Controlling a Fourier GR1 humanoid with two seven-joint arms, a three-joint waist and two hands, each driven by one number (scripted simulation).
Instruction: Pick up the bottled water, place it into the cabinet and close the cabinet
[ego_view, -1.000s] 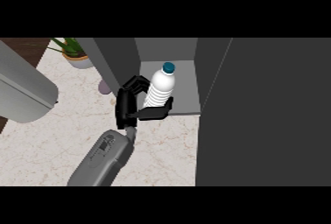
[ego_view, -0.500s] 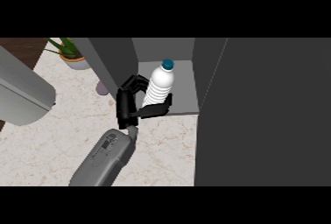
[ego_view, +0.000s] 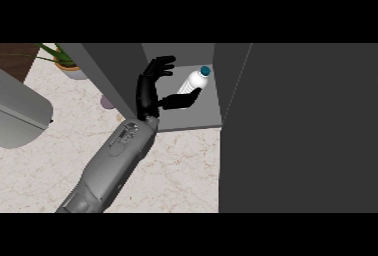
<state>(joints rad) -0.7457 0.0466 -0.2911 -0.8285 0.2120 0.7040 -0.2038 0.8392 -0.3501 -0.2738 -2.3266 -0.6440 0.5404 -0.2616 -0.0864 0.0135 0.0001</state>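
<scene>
One bottled water (ego_view: 195, 83) tilted, cap upper-right

bottled water (ego_view: 198, 81) in cabinet (ego_view: 193, 121) | plant (ego_view: 68, 66) left of cabinet

Left forearm (ego_view: 111, 160) angled up from lower edge; left hand (ego_view: 150, 95) open, fingers (ego_view: 159, 67) spread, thumb (ego_view: 181, 100) seemingly straight

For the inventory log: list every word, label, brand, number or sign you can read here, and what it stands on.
No text can be read.
The bottled water has a plain white body and a blue cap, with no legible label.
The cabinet walls are blank.
Small dark marks on the grey forearm behind the left hand are too small to read.
</scene>
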